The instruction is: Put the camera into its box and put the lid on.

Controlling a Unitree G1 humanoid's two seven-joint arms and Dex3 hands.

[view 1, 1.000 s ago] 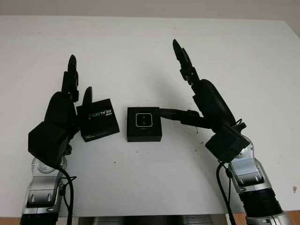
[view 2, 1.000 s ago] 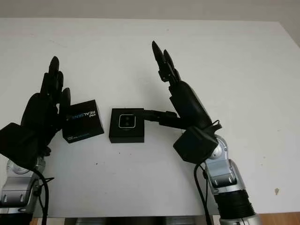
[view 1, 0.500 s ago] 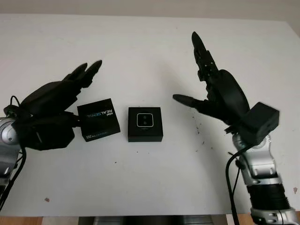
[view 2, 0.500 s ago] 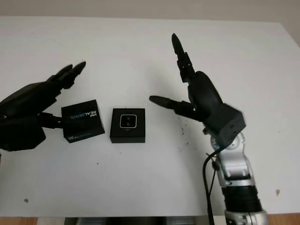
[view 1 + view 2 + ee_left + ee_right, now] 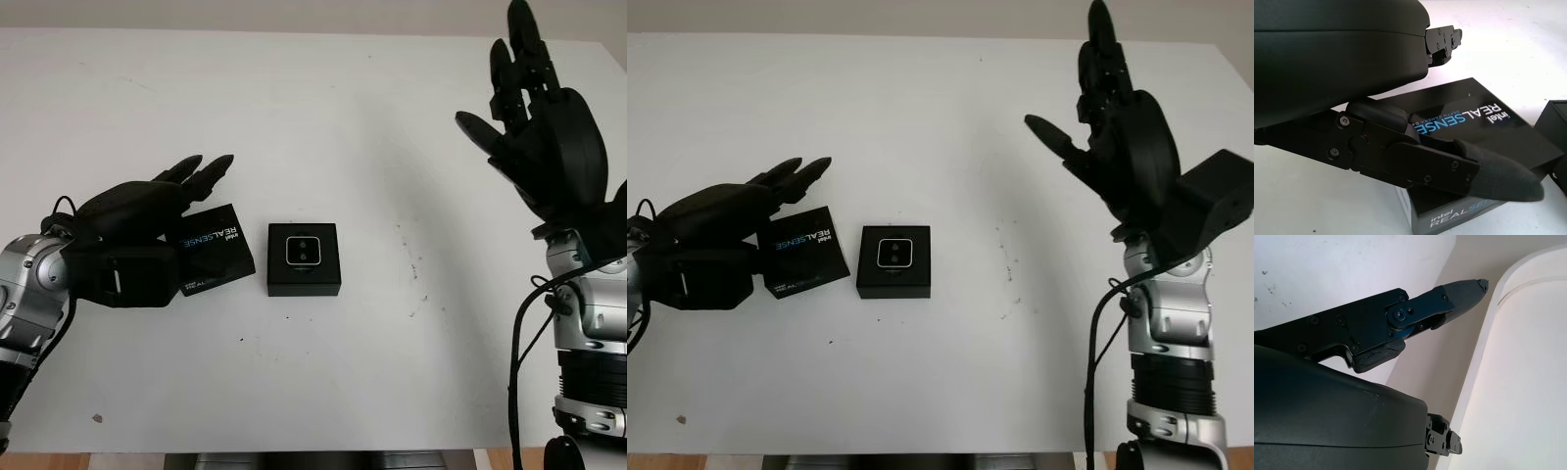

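The box point(image 5: 304, 258) sits open near the middle of the white table point(image 5: 313, 117), a bit left of centre, w/ the camera point(image 5: 302, 251) already lying inside it, lens side up. The lid point(image 5: 215, 248) is just left of the box, not touching it, flat on the table and turned at a slight angle, white and blue lettering on top.

Left hand point(image 5: 147, 220) is at the left side of the frame, reaching over the lid's left edge. It's open, holding nothing afaict; in the wrist view one finger point(image 5: 1493, 171) crosses right above the lid's near corner, can't tell if it actually touches.

Right hand point(image 5: 539, 127) is up at the upper right of the frame, well apart from box and lid, raised off the table, open w/ nothing in it.
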